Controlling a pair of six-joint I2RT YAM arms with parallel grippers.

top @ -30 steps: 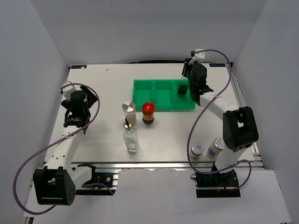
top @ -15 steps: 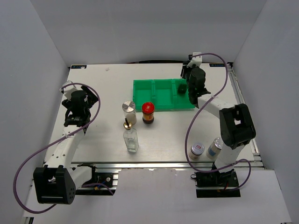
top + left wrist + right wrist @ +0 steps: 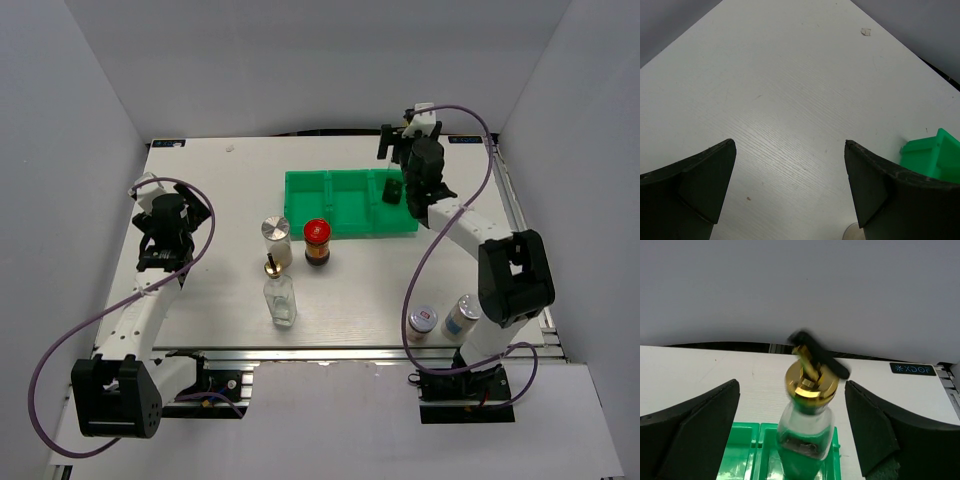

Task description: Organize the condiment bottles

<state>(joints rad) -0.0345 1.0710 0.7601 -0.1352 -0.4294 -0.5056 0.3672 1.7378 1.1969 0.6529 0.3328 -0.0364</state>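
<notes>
Presently on the desk (image 3: 220,190), itemised:

1. Green three-compartment tray (image 3: 310,205), far centre. Contents: one spouted glass bottle (image 3: 807,432), upright in the compartment at the right arm's end. It has a gold collar, and a black flip cap that shows blurred in the wrist view.
2. Silver-lidded shaker (image 3: 276,240), upright, just in front of the tray's left end.
3. Red-lidded jar (image 3: 317,242), dark-bodied, just beside the shaker on its right and near the tray's front wall.
4. Second spouted bottle (image 3: 280,297), clear glass, upright, just in front of the silver-lidded shaker.
5. Red-marked shaker (image 3: 423,321) and taller shaker (image 3: 462,316), side by side at the near edge by the right arm's base, well apart from the tray.

Changes against half a second earlier: the right gripper has opened wide, its wrist barely moving. The bottle in the tray stands where it was. Items 2 to 5 and the left arm are unmoved.

Right gripper (image 3: 791,387): fingers spread wide and holding nothing. The bottle in the tray stands beyond them, centred in the gap and touching neither finger.

Left gripper (image 3: 790,145): also spread wide, empty, over bare desk at the left side. The tray's corner and the rim of a silver lid show ahead of it. It is well apart from every bottle.
</notes>
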